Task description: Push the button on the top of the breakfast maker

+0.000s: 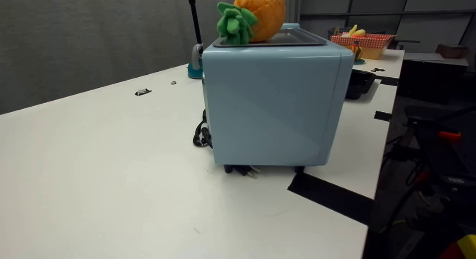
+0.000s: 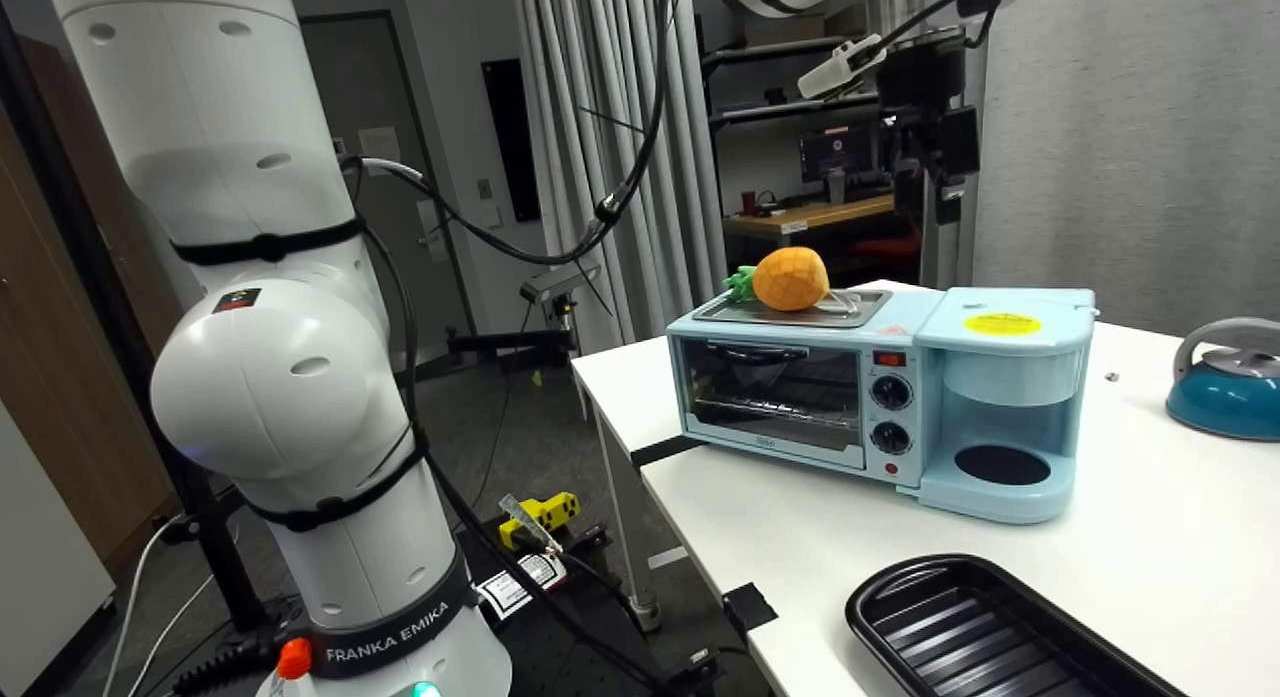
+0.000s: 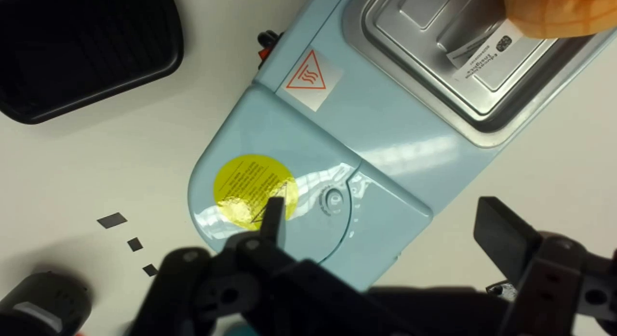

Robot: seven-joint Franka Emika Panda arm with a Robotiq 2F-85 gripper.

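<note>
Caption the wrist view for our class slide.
Gripper open above the breakfast maker, round button beside the yellow sticker.

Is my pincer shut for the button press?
No, the wrist view shows the pincer open, its fingers standing wide apart.

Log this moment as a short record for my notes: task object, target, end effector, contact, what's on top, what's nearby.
task object: pale blue breakfast maker, on a white table
target: likely the round button on its top, near a yellow sticker
end effector: open, holding nothing, raised above the breakfast maker
contact: none with the button
on top: orange toy pineapple, on a metal tray
nearby: black ridged pan; teal kettle
</note>
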